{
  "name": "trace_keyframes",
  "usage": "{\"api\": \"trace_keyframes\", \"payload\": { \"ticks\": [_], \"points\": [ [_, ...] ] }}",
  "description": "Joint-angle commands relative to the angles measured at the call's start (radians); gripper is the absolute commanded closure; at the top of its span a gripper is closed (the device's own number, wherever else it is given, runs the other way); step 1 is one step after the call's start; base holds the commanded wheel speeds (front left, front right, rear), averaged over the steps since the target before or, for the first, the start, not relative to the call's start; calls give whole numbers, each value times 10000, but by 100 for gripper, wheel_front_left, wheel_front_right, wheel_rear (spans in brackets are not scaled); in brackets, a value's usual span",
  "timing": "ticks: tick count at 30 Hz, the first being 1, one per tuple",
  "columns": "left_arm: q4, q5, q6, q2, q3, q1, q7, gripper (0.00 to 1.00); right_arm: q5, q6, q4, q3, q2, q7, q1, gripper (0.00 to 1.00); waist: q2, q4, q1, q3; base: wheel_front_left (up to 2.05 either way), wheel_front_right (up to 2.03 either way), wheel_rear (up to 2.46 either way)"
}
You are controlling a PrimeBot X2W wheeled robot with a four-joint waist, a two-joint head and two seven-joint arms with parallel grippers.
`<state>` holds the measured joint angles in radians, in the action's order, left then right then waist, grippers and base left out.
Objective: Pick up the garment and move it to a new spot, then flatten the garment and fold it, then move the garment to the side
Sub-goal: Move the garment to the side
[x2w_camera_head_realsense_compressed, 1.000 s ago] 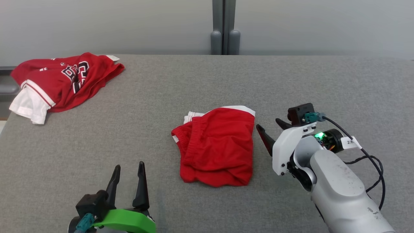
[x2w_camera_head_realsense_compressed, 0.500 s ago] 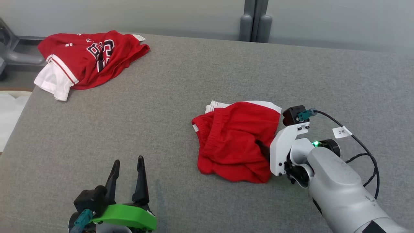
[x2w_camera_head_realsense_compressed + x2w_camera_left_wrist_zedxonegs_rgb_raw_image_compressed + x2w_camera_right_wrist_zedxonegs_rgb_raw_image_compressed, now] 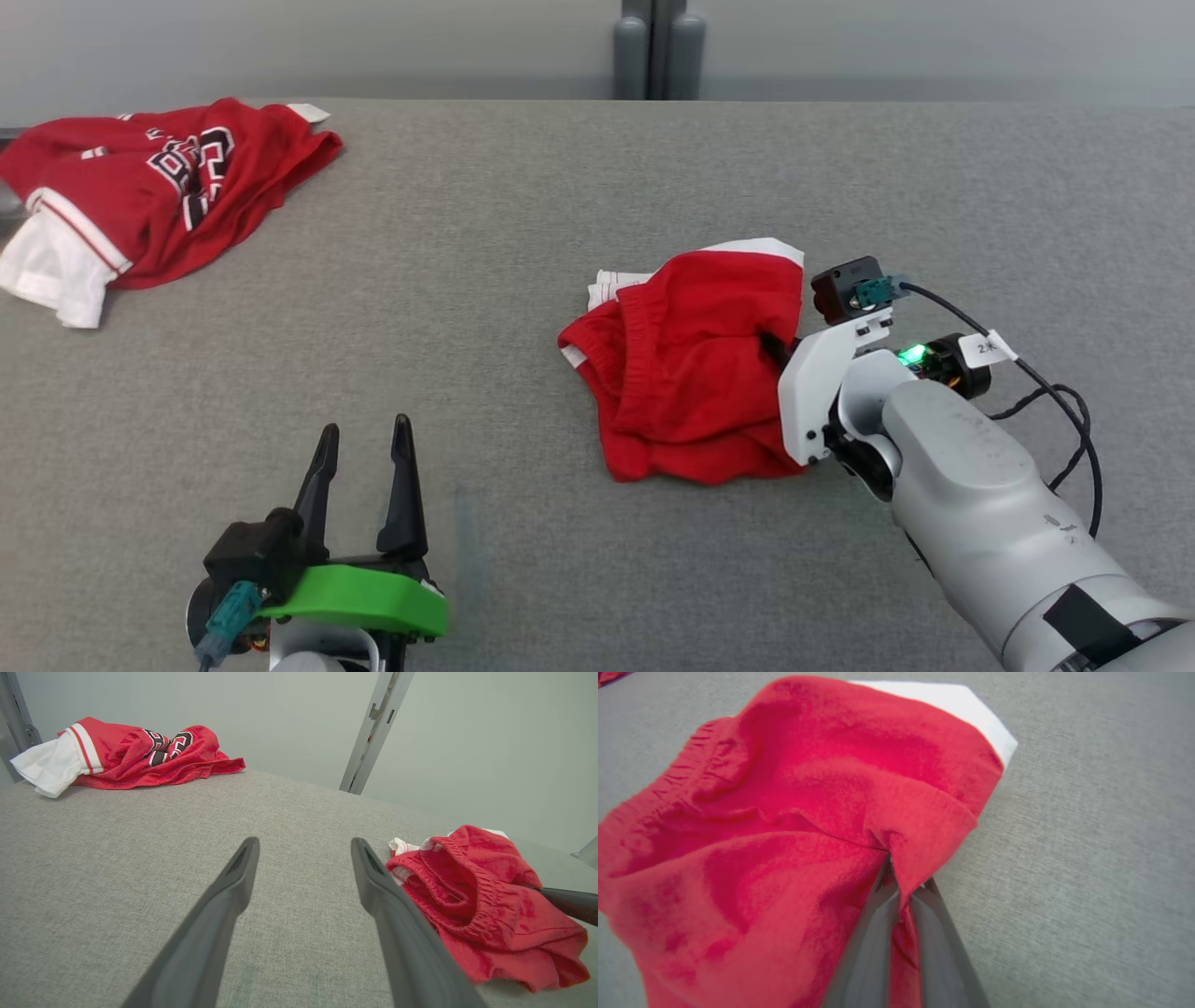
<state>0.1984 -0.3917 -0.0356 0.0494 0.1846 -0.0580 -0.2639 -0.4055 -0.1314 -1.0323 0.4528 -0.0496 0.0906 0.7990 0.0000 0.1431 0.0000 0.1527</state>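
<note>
The right gripper point(image 3: 901, 884) has closed on the right edge of the red shorts point(image 3: 691, 373); the left gripper point(image 3: 365, 427), near-left, stands wide.

Soft, even light lies bright and flat over the grey table point(image 3: 523, 280), with only faint shadows at the edges of the red shorts point(image 3: 695, 373). The wrist views bend toward their edges, so the post point(image 3: 376, 732) leans. Close to the lens, the dark fingers point(image 3: 873, 952) look blurred.
</note>
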Motion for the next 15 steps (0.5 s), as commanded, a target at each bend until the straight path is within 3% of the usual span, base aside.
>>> {"api": "trace_keyframes", "payload": {
  "ticks": [1, 10, 15],
  "points": [
    [-109, 89, -45, 21, -54, -218, -6, 0, 93, 15, -127, -108, -123, -143, 192, 100, 0, -1066, 0, 299, 0, 0, 0],
    [-196, 746, -323, 48, -28, -683, -5, 0, 403, 15, -610, -870, -539, -870, 773, 100, 0, -3683, 0, 1033, 0, 0, 0],
    [30, 1001, -467, 172, 129, -975, -5, 0, 407, 15, -847, -1301, -747, -1263, 916, 100, 0, -4693, 0, 1349, 0, 0, 0]
  ]
}}
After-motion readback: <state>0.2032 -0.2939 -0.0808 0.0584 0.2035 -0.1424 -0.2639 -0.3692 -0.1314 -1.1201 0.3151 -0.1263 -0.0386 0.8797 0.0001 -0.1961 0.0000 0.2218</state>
